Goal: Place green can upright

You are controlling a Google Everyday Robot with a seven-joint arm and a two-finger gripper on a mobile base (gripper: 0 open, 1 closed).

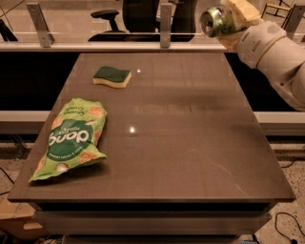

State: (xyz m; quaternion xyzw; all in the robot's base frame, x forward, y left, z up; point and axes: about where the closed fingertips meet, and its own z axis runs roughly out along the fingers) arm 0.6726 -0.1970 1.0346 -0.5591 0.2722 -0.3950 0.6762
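Dark brown and faintly glossy, the table (190, 157) fills the one camera view, with an office chair (107, 14) beyond its far edge.

The gripper (232, 19) is high up by the table's far right corner, at the end of the pale arm (276, 52), and it is pinched on the green can (217, 21). The can is carried in the air, well clear of the tabletop. It lies on its side, its shiny silver end turned outward away from the wrist. Far off to the gripper's left a green-topped sponge (112, 76) rests near the far edge. Lower and further left, toward the near edge, a green snack bag (71, 138) lies flat. The wood directly below and just left of the gripper carries nothing.

I judge the can to be light, thin-walled and smooth, so hard pressure would dent it and a loose grip would let it slip. The best hold is across the middle of the round body, leaving both ends free. To stand it up, the wrist would need to turn until one silver end faces down. A release just above the table should keep it from tipping.
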